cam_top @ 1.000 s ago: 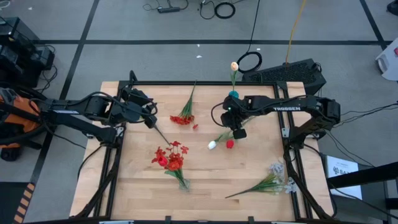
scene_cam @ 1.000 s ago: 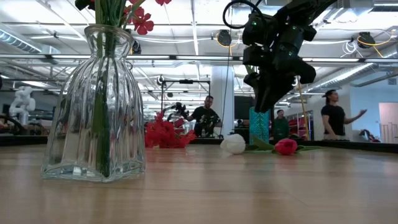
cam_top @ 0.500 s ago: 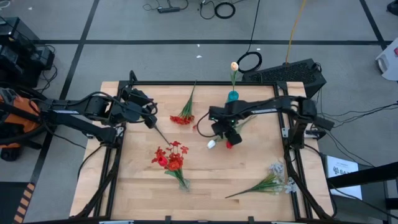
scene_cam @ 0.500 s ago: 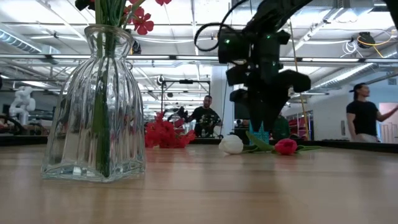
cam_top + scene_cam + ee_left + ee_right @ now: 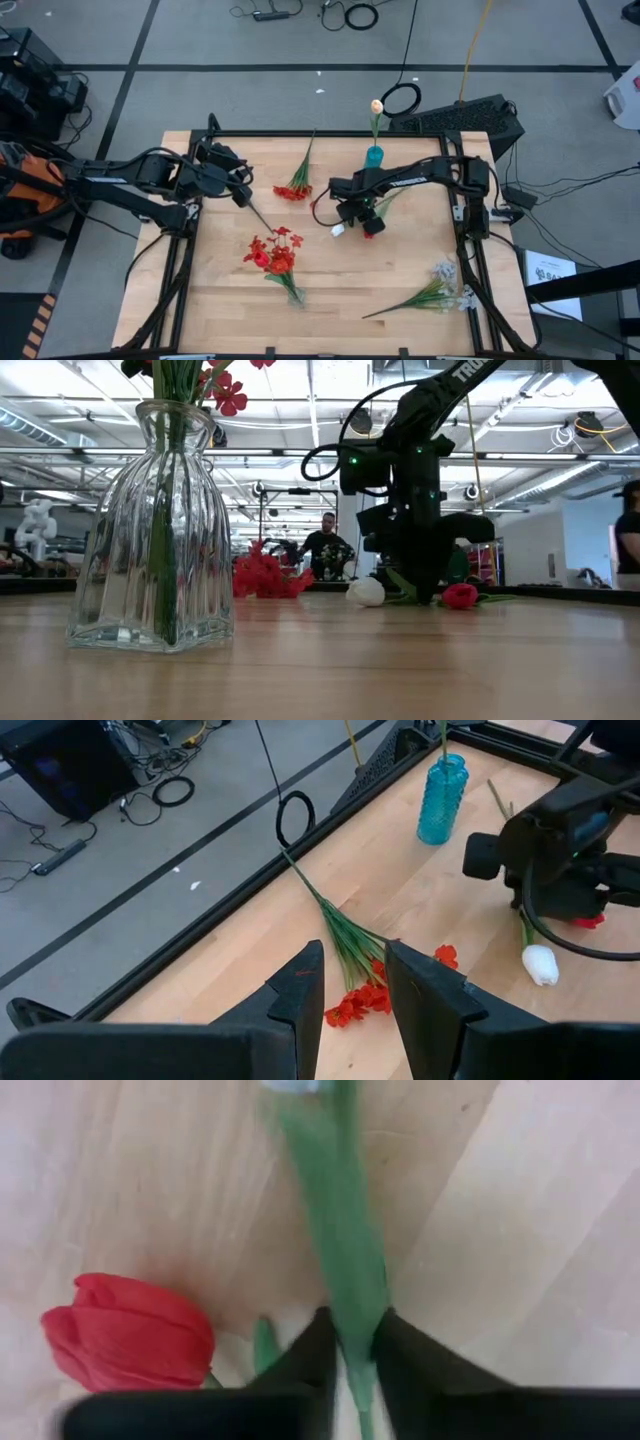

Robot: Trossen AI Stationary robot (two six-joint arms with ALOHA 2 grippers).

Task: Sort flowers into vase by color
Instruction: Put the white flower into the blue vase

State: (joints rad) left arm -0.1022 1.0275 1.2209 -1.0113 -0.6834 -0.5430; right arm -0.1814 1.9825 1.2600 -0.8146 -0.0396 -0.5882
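Dark arms, looping black cables, white TROSSEN lettering.

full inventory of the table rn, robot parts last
Clear glass vase: 1, holds red flowers, front-left.
Loose red blossom spray: 1, table's back, green stalk.
White tulip: 1, centre, lying flat.
Red tulip: 1, beside the white one.
Pale lavender spray: 1, front-right corner.
Blue vase: 1, back edge, holds a cream tulip bud.
Left pincer: open, above the table's left edge, idle.
Right pincer: shut on a green stem, low at centre.
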